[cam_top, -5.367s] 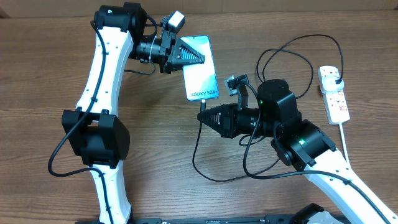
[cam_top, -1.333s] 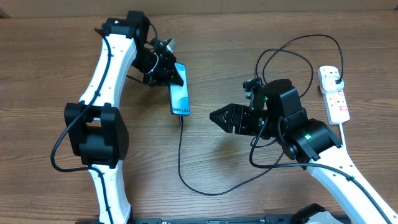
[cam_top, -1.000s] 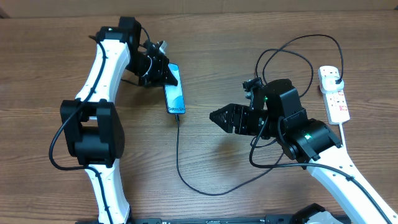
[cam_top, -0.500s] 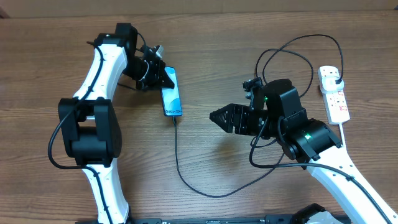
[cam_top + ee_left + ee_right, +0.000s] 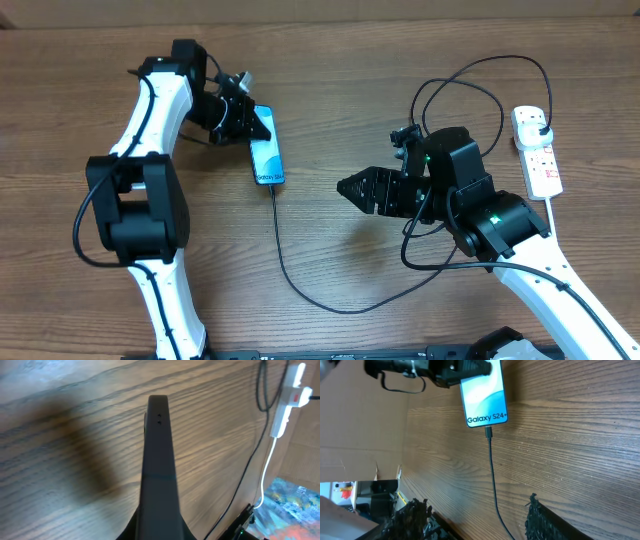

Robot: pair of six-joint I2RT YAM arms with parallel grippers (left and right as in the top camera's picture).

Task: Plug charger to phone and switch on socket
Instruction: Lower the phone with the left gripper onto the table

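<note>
The left gripper (image 5: pixel 256 127) is pinching the top end of the phone (image 5: pixel 266 160), jaws closed tight on it, and the phone is tilting onto one long side (its lit screen reads "Galaxy S24+"). The charger (image 5: pixel 277 250) is running out of the phone's bottom end with its tip plugged in. From there it is looping across the table (image 5: pixel 350 60) toward the socket (image 5: pixel 537 150), which is lying well to the phone's right. The right gripper (image 5: pixel 340 186) is hovering right of the phone, jaws apart and empty.
</note>
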